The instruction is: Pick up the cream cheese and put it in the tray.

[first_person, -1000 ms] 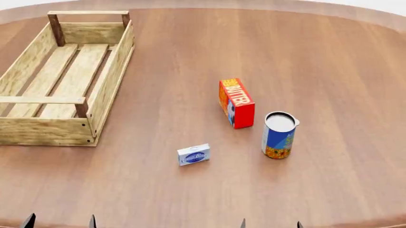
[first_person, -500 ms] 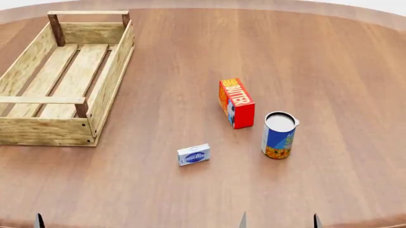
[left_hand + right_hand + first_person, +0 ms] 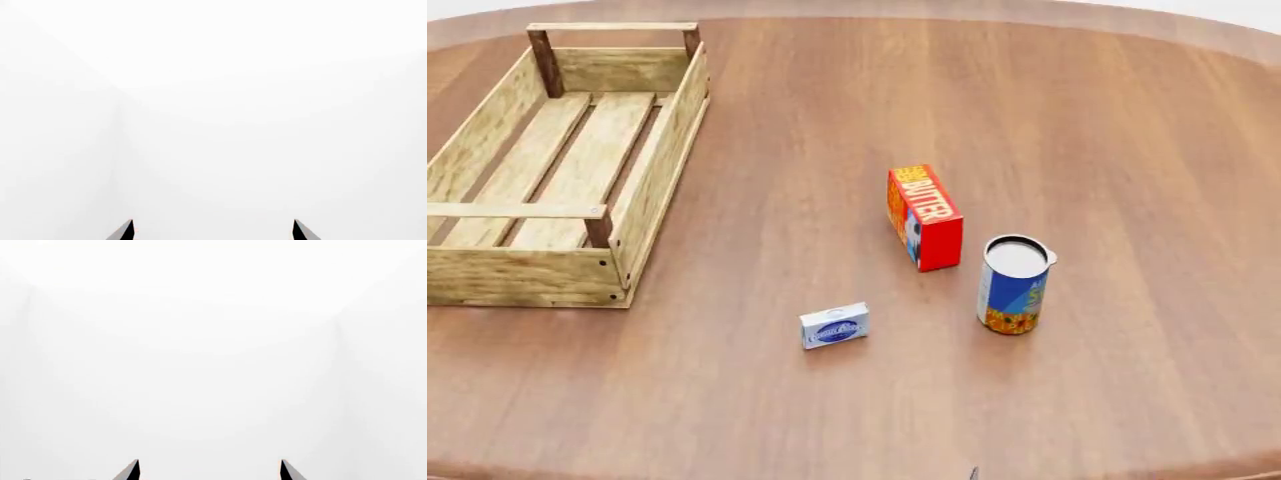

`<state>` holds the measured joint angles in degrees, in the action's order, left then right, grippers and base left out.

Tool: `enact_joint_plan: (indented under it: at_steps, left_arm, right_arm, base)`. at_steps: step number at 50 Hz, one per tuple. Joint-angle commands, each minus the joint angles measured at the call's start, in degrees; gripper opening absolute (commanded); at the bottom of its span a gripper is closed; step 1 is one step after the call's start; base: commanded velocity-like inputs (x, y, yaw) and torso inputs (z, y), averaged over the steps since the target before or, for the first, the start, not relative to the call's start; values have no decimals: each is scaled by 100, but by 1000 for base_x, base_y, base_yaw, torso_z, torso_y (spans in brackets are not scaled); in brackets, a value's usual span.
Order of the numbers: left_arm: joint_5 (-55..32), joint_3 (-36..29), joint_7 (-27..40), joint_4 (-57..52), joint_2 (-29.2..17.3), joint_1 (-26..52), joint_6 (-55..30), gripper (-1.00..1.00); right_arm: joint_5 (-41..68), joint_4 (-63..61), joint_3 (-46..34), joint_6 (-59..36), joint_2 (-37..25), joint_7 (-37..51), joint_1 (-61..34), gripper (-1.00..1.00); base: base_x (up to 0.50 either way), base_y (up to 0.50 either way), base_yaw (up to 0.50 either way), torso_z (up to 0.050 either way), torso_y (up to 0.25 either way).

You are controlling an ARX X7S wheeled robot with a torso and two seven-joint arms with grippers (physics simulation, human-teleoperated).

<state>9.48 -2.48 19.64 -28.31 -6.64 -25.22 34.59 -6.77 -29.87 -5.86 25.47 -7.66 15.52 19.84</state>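
Note:
The cream cheese (image 3: 834, 326), a small flat white-grey box with a blue oval logo, lies on the wooden table near the front, in the head view. The tray (image 3: 521, 275), a long light-wood crate with a slatted bottom and dark corner posts, stands at the far left. My left gripper (image 3: 212, 231) is open, its two tips wide apart against a blank white background. My right gripper (image 3: 209, 471) is open too and faces only white. In the head view only one small tip (image 3: 973, 474) shows at the bottom edge. Both grippers are empty and far from the cream cheese.
A red-orange butter box (image 3: 925, 217) stands right of centre. A blue-orange can (image 3: 1014, 285) stands just right of it, near the cream cheese. The round brown table (image 3: 1094, 120) stretches back and to the right.
The gripper tips at the bottom edge of the head view have spread apart and dropped out of sight; only one small tip remains. The objects have not moved.

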Motion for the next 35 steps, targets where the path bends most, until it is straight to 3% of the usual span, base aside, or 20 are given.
enact_joint_plan:
  at_steps: [1,35]
  left_arm:
    - [59,37,182,-68,-60,-54,108,100]
    - [24,20,460,-61,-246,10,55,100]
  right_arm:
    - [-153,-106,1,266,-54,177,114,100]
    - [-434,-196,-93,-112,-97,469,65,100]
  base:
    - [0,0,0,0,0]
    - [0,107,0,0,0]
